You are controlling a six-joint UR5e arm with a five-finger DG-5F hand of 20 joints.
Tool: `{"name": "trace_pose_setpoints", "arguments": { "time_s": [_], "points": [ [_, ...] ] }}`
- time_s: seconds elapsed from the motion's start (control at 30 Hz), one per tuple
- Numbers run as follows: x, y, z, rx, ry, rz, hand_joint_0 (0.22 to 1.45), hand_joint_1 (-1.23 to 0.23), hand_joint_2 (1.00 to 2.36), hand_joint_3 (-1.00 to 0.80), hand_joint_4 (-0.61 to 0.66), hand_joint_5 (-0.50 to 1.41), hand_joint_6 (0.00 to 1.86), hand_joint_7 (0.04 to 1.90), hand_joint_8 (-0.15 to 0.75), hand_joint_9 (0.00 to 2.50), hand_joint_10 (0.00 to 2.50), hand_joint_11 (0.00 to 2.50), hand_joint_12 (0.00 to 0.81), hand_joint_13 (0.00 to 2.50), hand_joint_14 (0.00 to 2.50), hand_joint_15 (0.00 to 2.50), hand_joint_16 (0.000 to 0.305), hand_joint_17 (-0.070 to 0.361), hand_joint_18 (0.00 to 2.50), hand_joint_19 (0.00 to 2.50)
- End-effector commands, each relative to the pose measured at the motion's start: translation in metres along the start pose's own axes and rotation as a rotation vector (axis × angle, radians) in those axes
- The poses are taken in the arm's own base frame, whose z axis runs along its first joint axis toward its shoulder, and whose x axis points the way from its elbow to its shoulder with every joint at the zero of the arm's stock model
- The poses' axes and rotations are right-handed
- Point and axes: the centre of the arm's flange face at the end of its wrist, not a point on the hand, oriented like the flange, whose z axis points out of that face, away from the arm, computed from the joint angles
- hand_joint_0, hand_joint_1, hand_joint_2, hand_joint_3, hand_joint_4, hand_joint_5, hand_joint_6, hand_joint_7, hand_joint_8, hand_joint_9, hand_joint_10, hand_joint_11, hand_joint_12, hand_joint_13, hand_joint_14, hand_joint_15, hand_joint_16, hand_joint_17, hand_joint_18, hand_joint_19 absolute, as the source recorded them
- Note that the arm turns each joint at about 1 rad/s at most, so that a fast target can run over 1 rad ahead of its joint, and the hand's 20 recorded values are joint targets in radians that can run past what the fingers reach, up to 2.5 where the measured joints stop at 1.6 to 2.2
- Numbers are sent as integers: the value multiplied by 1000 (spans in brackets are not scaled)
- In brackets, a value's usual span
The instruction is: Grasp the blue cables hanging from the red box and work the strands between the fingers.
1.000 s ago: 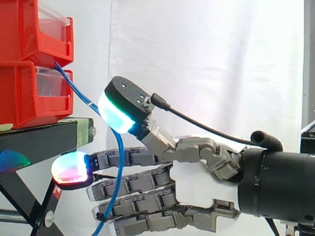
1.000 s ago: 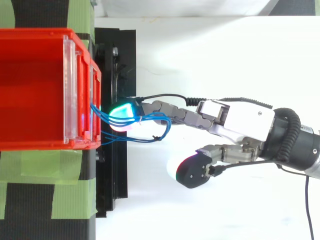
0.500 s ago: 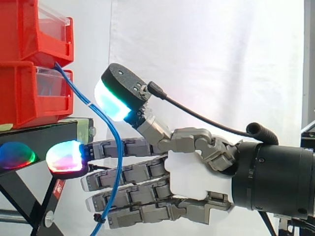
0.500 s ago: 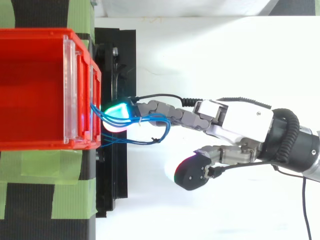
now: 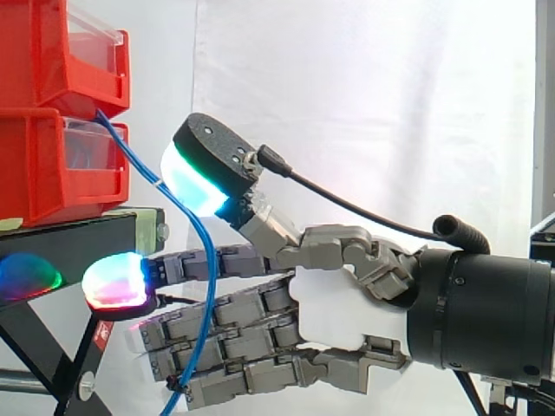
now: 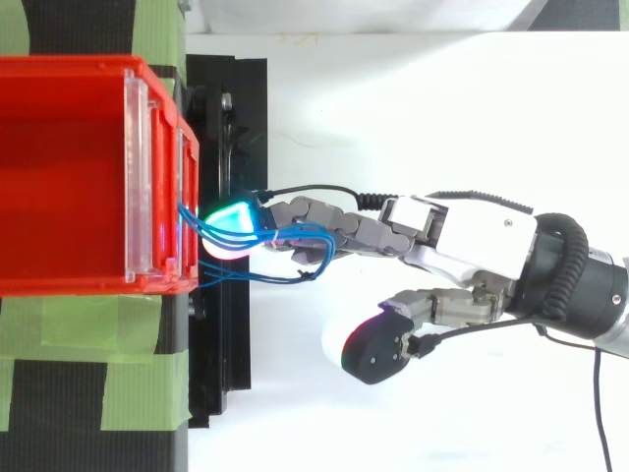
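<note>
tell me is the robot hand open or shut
Open: the robot hand's fingers stretch nearly straight toward the red box, thumb raised apart; the blue cables drape across them.

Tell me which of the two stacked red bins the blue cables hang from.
The lower red plastic bin: the thin blue cables leave over its front lip, just under the upper red plastic bin, whose front carries none.
</note>
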Motion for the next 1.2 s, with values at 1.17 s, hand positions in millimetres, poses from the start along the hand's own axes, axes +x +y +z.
{"name": "trace_pose_setpoints", "arguments": {
  "time_s": [1.17],
  "points": [
    [-1,2,2,-9,-1,9,674,-475,1000,-1000,274,-201,6,658,434,633,10,436,496,857,17,697,70,158,681,534]
  ]
}}
